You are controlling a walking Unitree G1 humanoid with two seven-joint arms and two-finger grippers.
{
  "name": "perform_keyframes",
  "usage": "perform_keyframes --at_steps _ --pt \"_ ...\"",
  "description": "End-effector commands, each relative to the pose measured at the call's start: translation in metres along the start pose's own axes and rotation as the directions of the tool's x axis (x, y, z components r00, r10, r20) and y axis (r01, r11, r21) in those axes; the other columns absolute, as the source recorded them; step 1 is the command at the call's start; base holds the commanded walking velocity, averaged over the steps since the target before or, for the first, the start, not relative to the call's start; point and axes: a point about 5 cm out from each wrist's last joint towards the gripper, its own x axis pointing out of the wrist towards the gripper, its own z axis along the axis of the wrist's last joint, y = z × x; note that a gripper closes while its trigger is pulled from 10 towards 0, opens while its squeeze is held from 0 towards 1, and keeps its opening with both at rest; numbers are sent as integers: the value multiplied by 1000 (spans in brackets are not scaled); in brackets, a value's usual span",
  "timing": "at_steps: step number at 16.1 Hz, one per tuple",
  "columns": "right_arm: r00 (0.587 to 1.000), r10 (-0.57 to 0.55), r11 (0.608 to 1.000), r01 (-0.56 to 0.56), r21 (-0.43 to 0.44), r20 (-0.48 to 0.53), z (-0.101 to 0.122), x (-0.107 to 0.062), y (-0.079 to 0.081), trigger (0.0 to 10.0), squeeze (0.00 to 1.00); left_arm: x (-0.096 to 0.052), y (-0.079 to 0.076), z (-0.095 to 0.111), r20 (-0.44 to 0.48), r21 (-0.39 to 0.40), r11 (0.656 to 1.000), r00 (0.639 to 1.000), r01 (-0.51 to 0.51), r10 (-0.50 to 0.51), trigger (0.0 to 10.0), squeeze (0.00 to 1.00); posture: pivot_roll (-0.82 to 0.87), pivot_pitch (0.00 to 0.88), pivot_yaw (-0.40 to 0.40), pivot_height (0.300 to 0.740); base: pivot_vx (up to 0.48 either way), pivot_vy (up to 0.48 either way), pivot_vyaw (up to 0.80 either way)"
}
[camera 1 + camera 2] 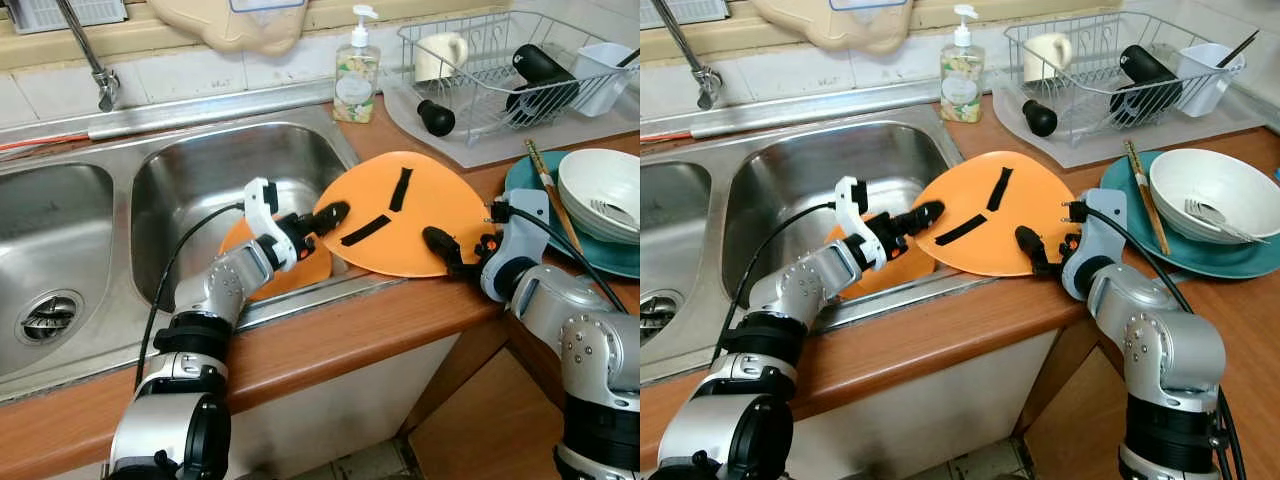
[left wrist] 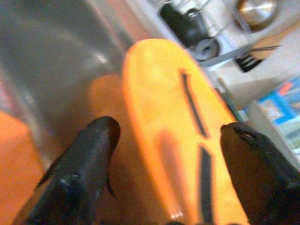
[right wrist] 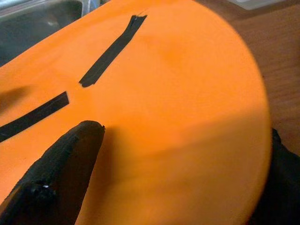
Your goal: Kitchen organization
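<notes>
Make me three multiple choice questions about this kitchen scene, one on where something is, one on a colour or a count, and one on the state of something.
1. Where does the soap bottle stand?
A. In the sink basin
B. On the counter between sink and dish rack
C. On the teal plate

2. How many black strips lie on the orange plate held over the counter edge?
A. Two
B. Four
C. None

3. How does the right gripper stand to that plate?
A. Far from it, above the dish rack
B. Shut empty beside it
C. One finger above the rim, one below it

Answers:
1 B, the bottle sits on the counter beside the dish rack, behind the sink.
2 A, two strips show on its face.
3 C, the right wrist view shows a finger lying on the plate's face.
</notes>
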Motion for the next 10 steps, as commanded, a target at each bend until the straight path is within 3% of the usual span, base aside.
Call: perform_keyframes --at_steps 1,2,6,10 --pt "1000 22 1000 -22 -1 20 4 1 3 10000 0 1 -6 4 12 -14 999 999 46 -46 431 0 -190 0 49 740 0 0 0" --pt "1000 21 1000 -21 -2 22 4 1 3 10000 0 2 -9 4 17 -26 997 998 68 -67 0 0 -190 0 50 740 0 0 0" --pt "999 6 1000 -6 5 34 4 2 1 10000 0 2 -16 10 64 -82 989 991 126 -121 0 0 -191 0 55 740 0 0 0" --pt "999 -9 1000 8 8 35 3 1 0 10000 0 1 -17 10 65 -79 986 988 144 -139 0 0 -191 0 62 740 0 0 0"
